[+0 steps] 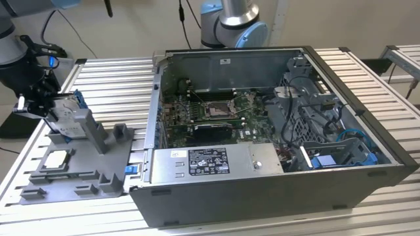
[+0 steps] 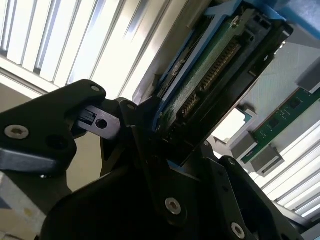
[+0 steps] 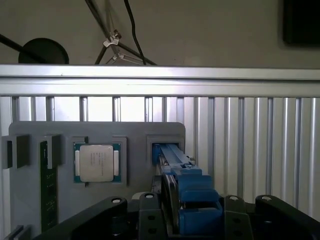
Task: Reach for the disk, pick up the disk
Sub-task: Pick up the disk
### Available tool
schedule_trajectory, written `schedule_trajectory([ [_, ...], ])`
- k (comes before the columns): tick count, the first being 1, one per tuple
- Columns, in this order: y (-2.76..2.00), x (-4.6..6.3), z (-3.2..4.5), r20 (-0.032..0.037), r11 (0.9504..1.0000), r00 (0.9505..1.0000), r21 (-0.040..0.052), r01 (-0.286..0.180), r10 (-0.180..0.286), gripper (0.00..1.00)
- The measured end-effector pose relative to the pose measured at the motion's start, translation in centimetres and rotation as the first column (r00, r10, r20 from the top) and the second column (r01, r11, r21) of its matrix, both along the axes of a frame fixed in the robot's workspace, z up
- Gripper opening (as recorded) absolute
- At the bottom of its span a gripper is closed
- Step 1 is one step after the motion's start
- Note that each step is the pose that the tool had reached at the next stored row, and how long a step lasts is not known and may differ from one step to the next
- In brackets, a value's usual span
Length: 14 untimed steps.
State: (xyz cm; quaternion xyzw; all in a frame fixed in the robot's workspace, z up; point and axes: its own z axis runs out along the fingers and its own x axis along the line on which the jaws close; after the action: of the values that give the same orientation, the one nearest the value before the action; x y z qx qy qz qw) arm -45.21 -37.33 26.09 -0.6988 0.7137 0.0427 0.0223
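Tool [image 3: 189, 212] clamps the upright disk [image 3: 194, 186] in a grey tray [image 1: 85, 169], toward the slatted counter's [image 1: 111, 88] edge at the exterior view's left.

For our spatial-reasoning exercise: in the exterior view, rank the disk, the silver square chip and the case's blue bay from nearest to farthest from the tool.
1. disk, upright in the grey fixture, right at the tool.
2. silver square chip, flat on the same fixture.
3. blue bay, inside the computer case, far toward the exterior view's right.
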Motion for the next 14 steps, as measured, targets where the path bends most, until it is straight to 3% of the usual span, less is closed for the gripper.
schedule_trajectory([
  [8, 0.0, 0.0, 0.12, -0.0004, 1.0, 1.0, -0.0002, 0.0, 0.0, 0.0],
  [14, 0.0, 0.0, 0.95, 0.0, 1.0, 1.0, -0.0001, 0.0, 0.0, 0.0],
])
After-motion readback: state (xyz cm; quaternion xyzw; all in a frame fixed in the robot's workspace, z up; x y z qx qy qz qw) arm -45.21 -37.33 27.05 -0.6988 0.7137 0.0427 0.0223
